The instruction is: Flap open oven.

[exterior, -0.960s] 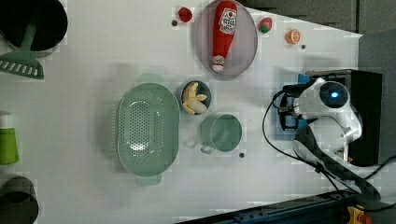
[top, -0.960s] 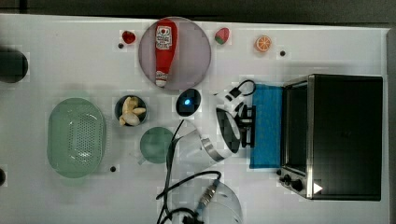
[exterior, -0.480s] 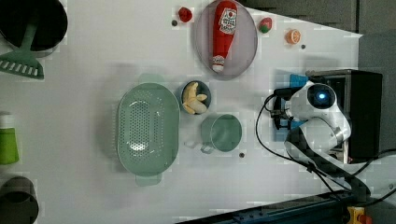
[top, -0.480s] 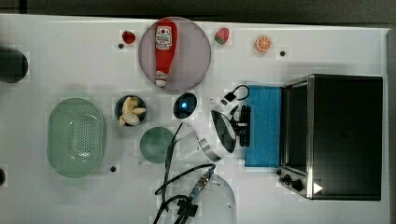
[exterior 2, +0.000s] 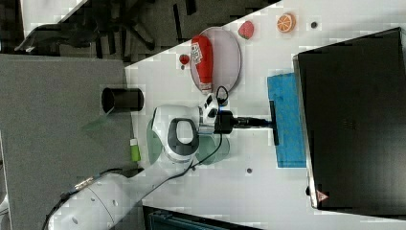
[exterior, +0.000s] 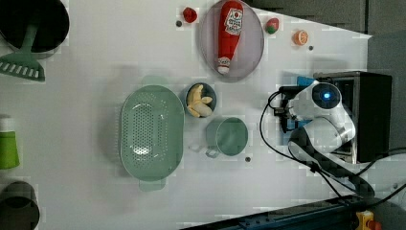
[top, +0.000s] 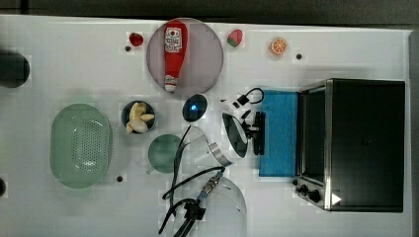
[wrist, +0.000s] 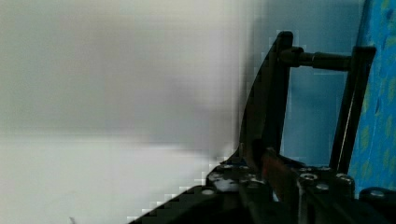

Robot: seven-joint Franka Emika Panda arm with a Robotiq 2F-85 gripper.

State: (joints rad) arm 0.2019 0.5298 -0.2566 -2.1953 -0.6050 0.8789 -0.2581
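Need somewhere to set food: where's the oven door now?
In the top view the blue oven door lies flapped down on the oven's left, with the gripper at its handle.

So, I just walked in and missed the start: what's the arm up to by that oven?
The arm's gripper is shut on the dark bar handle of the oven. The blue glass door is folded down almost flat toward the table, so the oven looks open or nearly so. The ketchup plate, bowls and colander sit untouched to the top view's left.
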